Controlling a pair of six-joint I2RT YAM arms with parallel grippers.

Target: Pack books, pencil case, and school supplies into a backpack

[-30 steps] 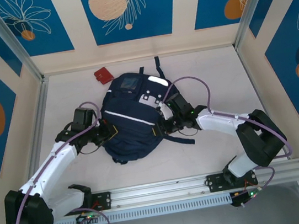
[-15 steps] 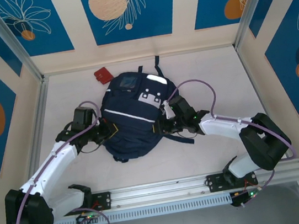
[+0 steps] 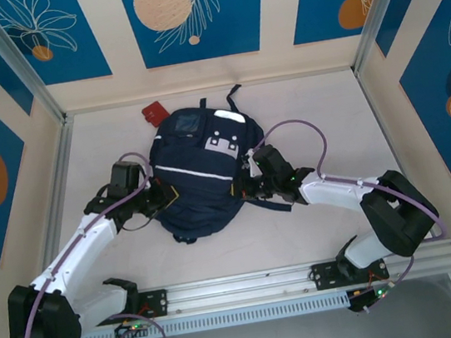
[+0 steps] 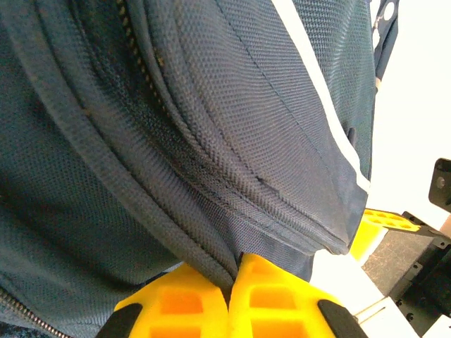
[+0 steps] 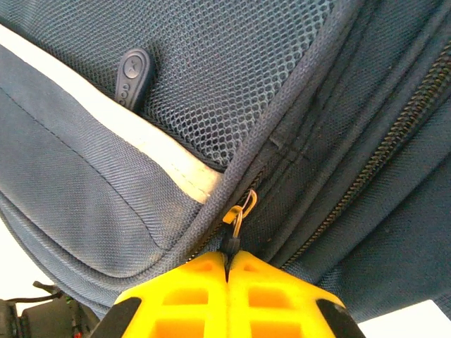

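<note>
Blue-and-cream panels (image 3: 187,15) wall in a pale table (image 3: 319,114), and both arms reach in from its near edge. Right tool (image 5: 227,260): its yellow pads are pressed together on the dark zip pull (image 5: 230,243), whose small metal ring (image 5: 240,210) sits just past the tips, where the zip runs under the piped seam and mesh pocket. Left tool (image 4: 236,266): its pads are clamped on a fold of fabric at the opposite flank. Between the two tools lies the backpack (image 3: 198,181), flat on the table with its white stripe facing up; seen from above, the left tool (image 3: 165,198) and right tool (image 3: 242,190) bracket its lower half. Well beyond the left tool, just past the bag's top, a small red item (image 3: 154,113) rests on the table. The zip looks closed, so I judge that opening it is the step in hand. Risks: the pull is held only by its end, so a hard or skewed tug could slide it out from between the pads; the slider may jam where piping and mesh crowd the teeth; and if the left tool's fold slips free, the whole bag would drag across the table instead of unzipping. A loose strap (image 3: 269,207) beside the right tool could also snag.
</note>
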